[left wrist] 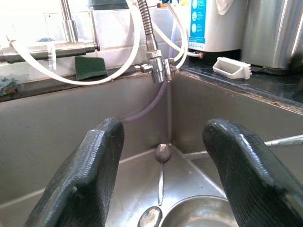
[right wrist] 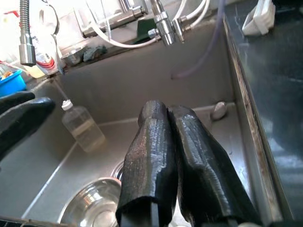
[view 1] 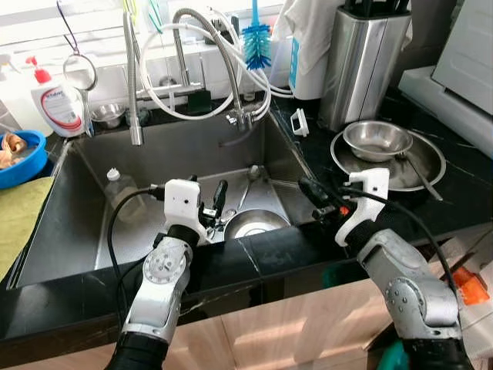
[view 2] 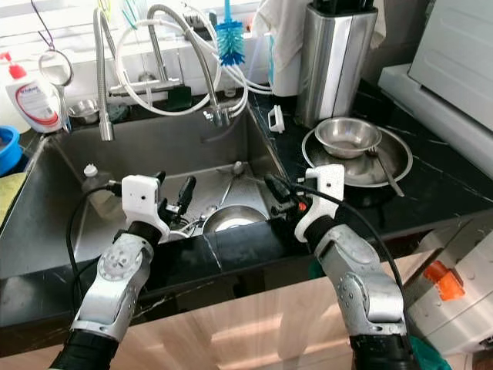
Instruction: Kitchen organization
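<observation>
Stainless steel sink (view 1: pixel 92 231) holds a bowl (view 1: pixel 254 224), two spoons (left wrist: pixel 161 163) seen from the left wrist, and a clear bottle (right wrist: pixel 84 126). Left gripper (view 1: pixel 209 206) jaws spread above the bowl; right gripper (view 1: pixel 317 196) jaws pressed together. The soap bottle (view 1: pixel 60 102) label is unreadable.

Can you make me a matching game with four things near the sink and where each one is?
1. clear bottle
2. blue brush
3. small steel bowl
4. soap bottle with red pump

a. on the plate on the counter
b. standing in the sink
c. behind the sink's left corner
d. up behind the tap

Pairs: 1-b, 2-d, 3-a, 4-c
</observation>
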